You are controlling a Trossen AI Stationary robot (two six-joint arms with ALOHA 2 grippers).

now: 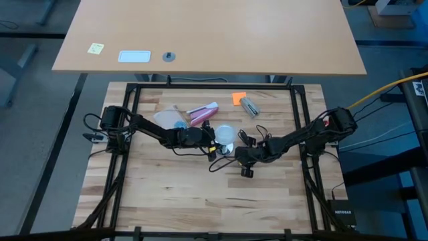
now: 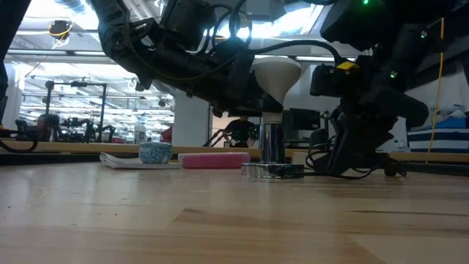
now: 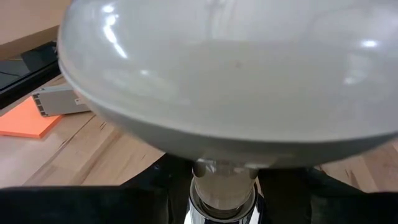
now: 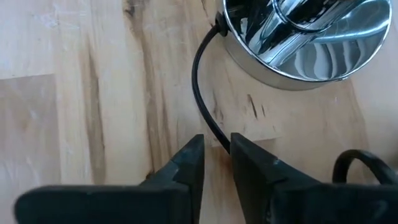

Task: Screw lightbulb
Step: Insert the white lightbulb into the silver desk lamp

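Observation:
The frosted-white lightbulb (image 2: 277,72) stands upright with its neck (image 3: 222,182) in the silvery socket (image 2: 272,144), whose round chrome base (image 4: 301,46) rests on the wooden table. From above the lightbulb (image 1: 225,133) shows at the table's middle. My left gripper (image 1: 214,137) reaches in from the table's left and is shut on the lightbulb. My right gripper (image 4: 216,163) points down at the table just right of the base, its fingers slightly open around the thin black cord (image 4: 200,81). It also shows in the high view (image 1: 243,158). My left gripper comes level from the table's left, a finger on each side of the lightbulb's tapering lower part (image 3: 205,167) just above the socket. The wide globe hides the exact place of contact. The lightbulb stands upright in the socket. My right gripper has the black cord (image 4: 219,138) loosely between its two fingertips a short way from where it leaves the chrome base. The fingers (image 4: 189,163) point down from above and lie across the cord. The cord lies slack on the table.
A pink-and-white tube (image 1: 202,112), an orange note (image 1: 239,98) and a small grey box (image 1: 250,106) lie at the far middle. A small patterned cup (image 2: 154,152) stands far left of the socket. A black frame (image 1: 298,120) borders the tabletop.

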